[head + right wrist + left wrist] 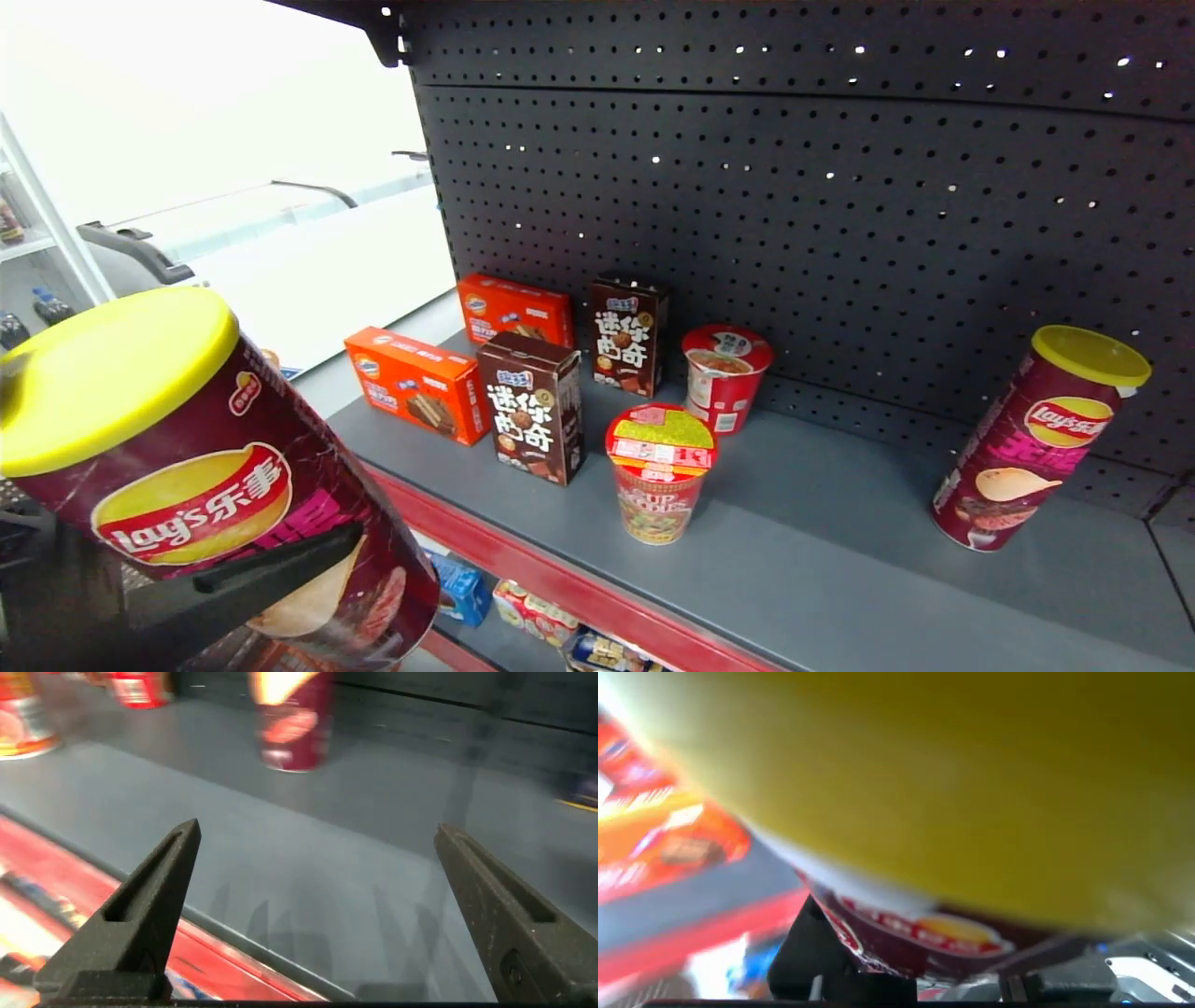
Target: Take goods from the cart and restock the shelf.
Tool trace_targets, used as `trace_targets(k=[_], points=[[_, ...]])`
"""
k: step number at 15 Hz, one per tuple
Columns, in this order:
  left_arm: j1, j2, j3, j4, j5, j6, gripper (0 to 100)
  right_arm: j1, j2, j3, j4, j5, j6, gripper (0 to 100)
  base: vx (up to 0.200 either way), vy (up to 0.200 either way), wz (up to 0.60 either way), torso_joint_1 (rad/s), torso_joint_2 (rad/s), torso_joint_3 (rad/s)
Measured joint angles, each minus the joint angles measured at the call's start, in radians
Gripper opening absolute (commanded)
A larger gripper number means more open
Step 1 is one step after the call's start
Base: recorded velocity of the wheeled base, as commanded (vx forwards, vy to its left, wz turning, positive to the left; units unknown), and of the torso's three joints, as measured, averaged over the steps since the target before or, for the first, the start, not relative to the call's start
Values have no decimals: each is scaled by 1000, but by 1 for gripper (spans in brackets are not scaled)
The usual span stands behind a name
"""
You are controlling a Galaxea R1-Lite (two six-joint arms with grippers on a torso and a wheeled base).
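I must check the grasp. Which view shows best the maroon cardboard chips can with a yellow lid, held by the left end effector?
The head view: the maroon chips can shows lid, label and a black finger across it. The left wrist view gives a blurred lid and label. The right wrist view faces the grey shelf.

Shelf (840, 523): grey board, red front edge (523, 551), black pegboard back (840, 205). Left end: two orange boxes standing on their long edges, front one (417, 383) near the edge, rear one (514, 309) against the pegboard; beside them two brown boxes upright, front (532, 407) and rear (626, 333); next along, red noodle cup (725, 376) near the back; noodle cup with yellow-green lid (660, 471) in front of it, apart. Far right: chip can (1036, 439), maroon, yellow lid, upright, well apart from the cups.
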Motion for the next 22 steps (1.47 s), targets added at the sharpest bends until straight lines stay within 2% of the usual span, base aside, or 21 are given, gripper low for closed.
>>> trace_targets(k=[5,10,15,20,22], points=[[0,0,12,-1,-1,-1,0,0,0,0,0,0,0,100,0,0,-600,1,0,3],[0,1,12,-2,-1,-1,0,0,0,0,-1,0,0,100,0,0,0,0,0,0],[2,-1,13,-2,0,-15,0,0,0,0,0,0,0,100,0,0,0,0,0,0],[6,-6,29,-4,0,-16,0,-1,0,0,0,0,0,100,0,0,-600,-4,2,4],[7,-8,37,-1,0,-16,0,0,0,0,0,0,0,100,0,0,0,0,0,0]])
